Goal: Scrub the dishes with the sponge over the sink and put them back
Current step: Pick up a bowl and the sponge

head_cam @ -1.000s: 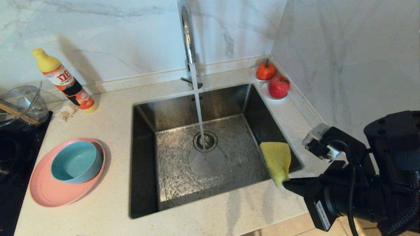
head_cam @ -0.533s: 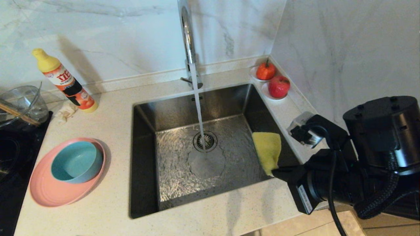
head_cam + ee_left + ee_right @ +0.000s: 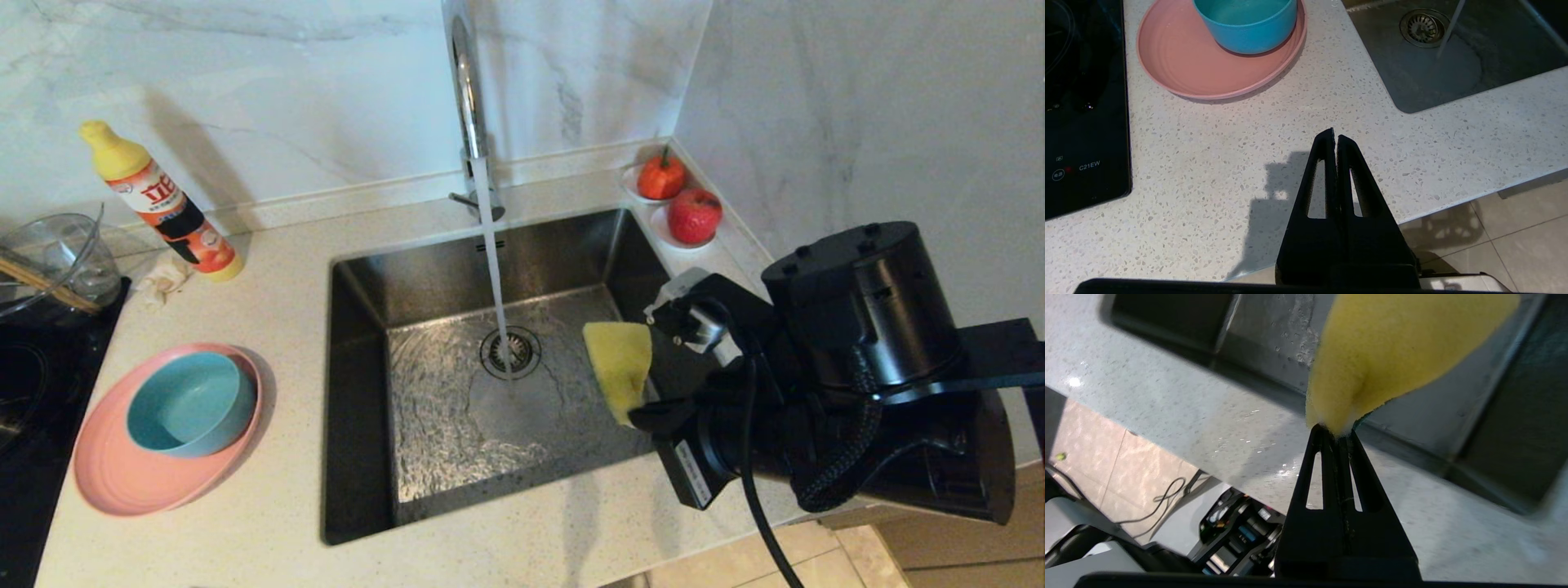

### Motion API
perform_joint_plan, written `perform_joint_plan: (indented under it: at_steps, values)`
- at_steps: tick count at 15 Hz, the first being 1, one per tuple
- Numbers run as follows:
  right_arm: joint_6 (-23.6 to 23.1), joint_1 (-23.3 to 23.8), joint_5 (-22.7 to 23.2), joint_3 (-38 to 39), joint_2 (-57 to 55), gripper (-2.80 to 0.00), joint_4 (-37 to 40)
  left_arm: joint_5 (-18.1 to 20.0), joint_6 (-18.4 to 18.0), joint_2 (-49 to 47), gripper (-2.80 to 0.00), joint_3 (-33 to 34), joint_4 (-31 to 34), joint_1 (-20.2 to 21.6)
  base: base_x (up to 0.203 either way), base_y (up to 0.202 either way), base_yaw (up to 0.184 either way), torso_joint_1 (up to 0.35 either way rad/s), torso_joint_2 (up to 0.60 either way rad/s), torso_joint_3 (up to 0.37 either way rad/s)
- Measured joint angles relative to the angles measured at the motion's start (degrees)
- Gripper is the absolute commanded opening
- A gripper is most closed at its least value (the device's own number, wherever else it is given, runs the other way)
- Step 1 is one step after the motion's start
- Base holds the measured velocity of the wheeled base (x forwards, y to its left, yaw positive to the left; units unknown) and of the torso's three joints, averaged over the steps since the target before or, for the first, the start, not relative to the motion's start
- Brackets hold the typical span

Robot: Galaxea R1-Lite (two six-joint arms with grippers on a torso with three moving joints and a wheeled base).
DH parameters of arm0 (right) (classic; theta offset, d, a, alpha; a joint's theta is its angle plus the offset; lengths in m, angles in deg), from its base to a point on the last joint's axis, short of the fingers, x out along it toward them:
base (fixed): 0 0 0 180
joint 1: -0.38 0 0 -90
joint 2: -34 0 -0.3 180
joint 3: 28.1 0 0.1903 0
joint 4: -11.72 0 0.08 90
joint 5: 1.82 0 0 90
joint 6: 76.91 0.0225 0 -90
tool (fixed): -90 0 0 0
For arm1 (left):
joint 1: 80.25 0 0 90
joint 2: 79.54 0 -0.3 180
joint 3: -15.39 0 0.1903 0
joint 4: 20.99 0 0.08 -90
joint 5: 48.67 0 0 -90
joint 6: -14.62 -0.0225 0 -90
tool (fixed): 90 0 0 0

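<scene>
A: Status? The right gripper (image 3: 635, 415) is clamped on the sponge (image 3: 619, 367) above the sink (image 3: 359, 408).

B: Scrubbing not started. Bowl (image 3: 193, 403) sits in plate (image 3: 122, 474) on the counter; left gripper (image 3: 1335, 136) closed, idle.

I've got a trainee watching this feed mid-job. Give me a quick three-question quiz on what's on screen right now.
1. True or false: the right tool is shut on the sponge.
2. Where does the teal bowl sit? A) in the sink B) on the pink plate C) beside the bottle
3. Fill in: water from the faucet falls onto the sink near its ____.

Key: 1 true; 2 B, on the pink plate; 3 drain.
</scene>
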Motion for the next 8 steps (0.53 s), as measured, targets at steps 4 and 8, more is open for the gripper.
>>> perform_joint_plan:
  at_steps: [4,8]
  values:
    - [1.92,-1.8,0.07,1.21,-0.9,-2.8,-0.2,-0.01,-0.1,0.0,-2.8,0.04,-0.05,-0.01,0.0,0.0,0.0,0.0,0.0,0.0]
    - [3.98,-3.41,-0.45,1.5,0.01,-2.8,0.22,-1.91,2.89,0.0,-2.8,0.0,0.02,0.0,0.0,0.0,0.0,0.0,0.0,0.0]
